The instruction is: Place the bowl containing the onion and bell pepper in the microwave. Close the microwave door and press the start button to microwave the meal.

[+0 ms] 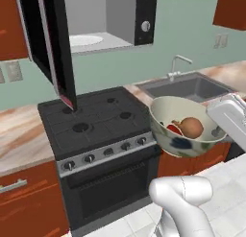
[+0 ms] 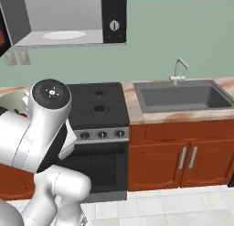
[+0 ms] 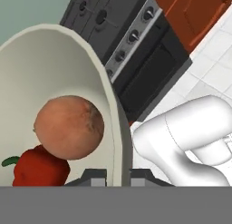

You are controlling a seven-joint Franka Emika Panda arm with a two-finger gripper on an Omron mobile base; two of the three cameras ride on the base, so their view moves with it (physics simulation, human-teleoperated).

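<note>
The end effector (image 3: 118,177) is clamped on the rim of the bowl (image 1: 182,128), one dark fingertip inside the wall and one outside. The bowl hangs in the air in front of the stove (image 1: 98,130), by its front right corner, clear of every surface. Inside it the onion (image 1: 191,127) rests against the bell pepper (image 1: 174,129); in the hand view the onion (image 3: 69,128) sits just above the red pepper (image 3: 40,169), both close to the gripped wall. Beyond the stove runs the countertop (image 1: 21,135), with the sink (image 1: 190,86) to the right. Higher and farther back, the microwave (image 1: 115,20) stands with its pale cavity exposed; the microwave door (image 1: 53,39) swings out wide to the left.
</note>
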